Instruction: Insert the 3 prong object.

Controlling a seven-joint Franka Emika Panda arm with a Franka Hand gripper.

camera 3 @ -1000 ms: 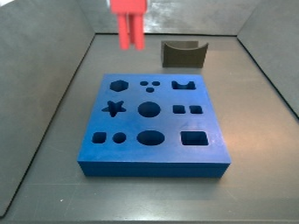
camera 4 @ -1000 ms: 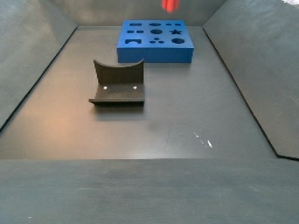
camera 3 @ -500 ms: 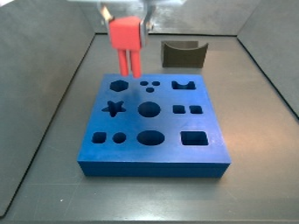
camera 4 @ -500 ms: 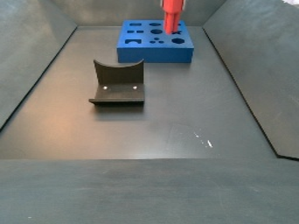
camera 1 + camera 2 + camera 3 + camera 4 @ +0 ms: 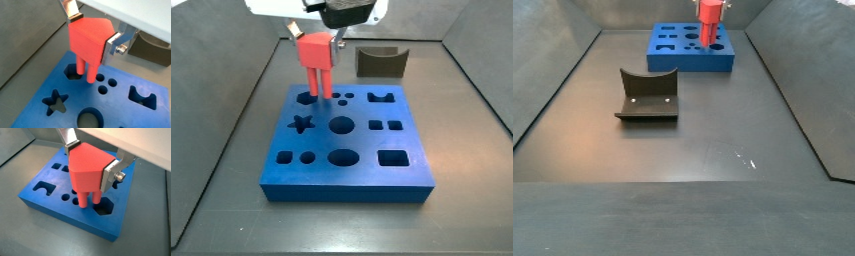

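Note:
The gripper (image 5: 318, 38) is shut on the blocky top of the red 3 prong object (image 5: 315, 58) and holds it upright over the blue block (image 5: 345, 150). Both wrist views show silver fingers (image 5: 113, 45) (image 5: 112, 174) pressed on opposite sides of the red piece (image 5: 88, 39) (image 5: 87, 170). Its prong tips are at, or just above, the block's top (image 5: 47, 203), between the hexagon hole (image 5: 104, 207) and the three small round holes (image 5: 75, 201). I cannot tell if they touch. In a side view the piece (image 5: 711, 20) stands over the block (image 5: 684, 55).
The blue block has several other shaped holes, among them a star (image 5: 301, 124) and a large circle (image 5: 342, 125). The dark fixture (image 5: 381, 62) stands behind the block, also seen in a side view (image 5: 648, 95). Grey walls (image 5: 225, 130) ring the floor.
The gripper has come down with the red piece, from high above the block's far edge to the block's top near the hexagon hole. The block and fixture have not moved.

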